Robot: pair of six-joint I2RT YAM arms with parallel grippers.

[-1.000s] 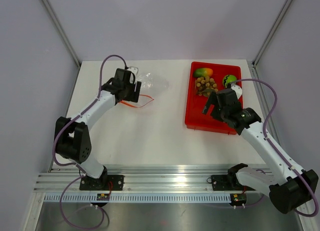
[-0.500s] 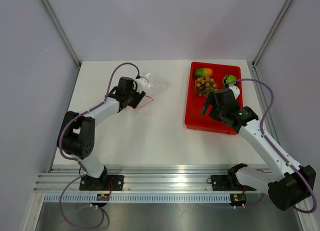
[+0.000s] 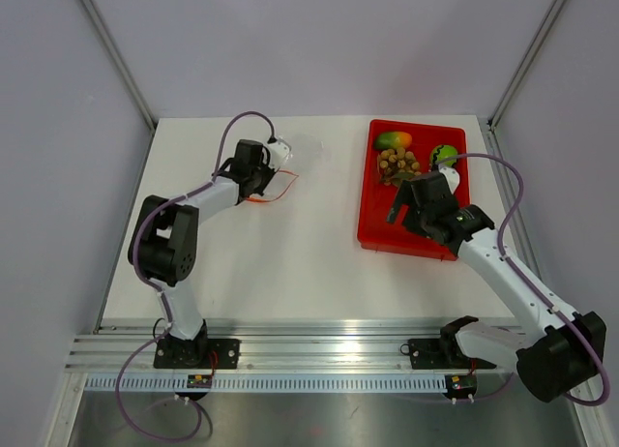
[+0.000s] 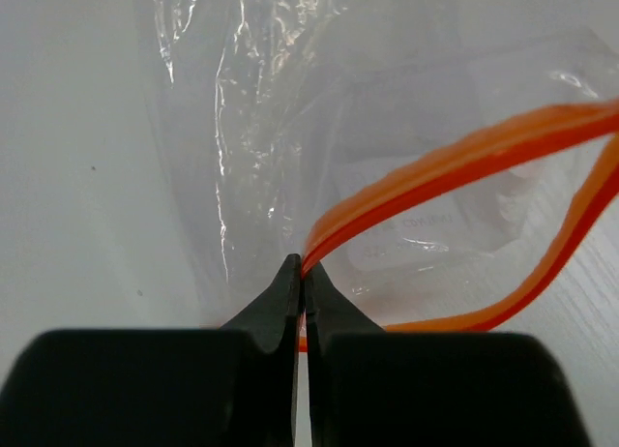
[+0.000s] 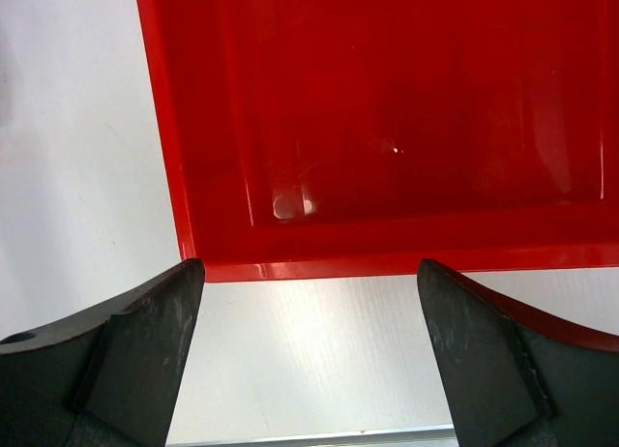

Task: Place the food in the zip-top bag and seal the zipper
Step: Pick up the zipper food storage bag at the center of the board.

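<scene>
The clear zip-top bag (image 3: 302, 149) lies crinkled at the back left of the table, and it fills the left wrist view (image 4: 280, 128). Its orange-red zipper (image 4: 455, 166) loops open. My left gripper (image 4: 303, 271) is shut on the middle of one side of that strip, beside the bag (image 3: 268, 176). The food sits in the red tray (image 3: 387, 236): a green-and-orange mango (image 3: 393, 139), a bunch of tan balls (image 3: 398, 163) and a round green fruit (image 3: 444, 155). My right gripper (image 3: 414, 203) hangs open over the tray's near part, nothing between its fingers (image 5: 309, 273).
The right wrist view shows the tray's near rim (image 5: 387, 263) and left wall, with white table in front of it. A metal rail (image 3: 329, 355) runs along the table's near edge, and frame posts stand at the back corners.
My left gripper has swung right and back to the bag's mouth and shut on the zipper strip. The bag has bunched up. The right arm has shifted only slightly.
</scene>
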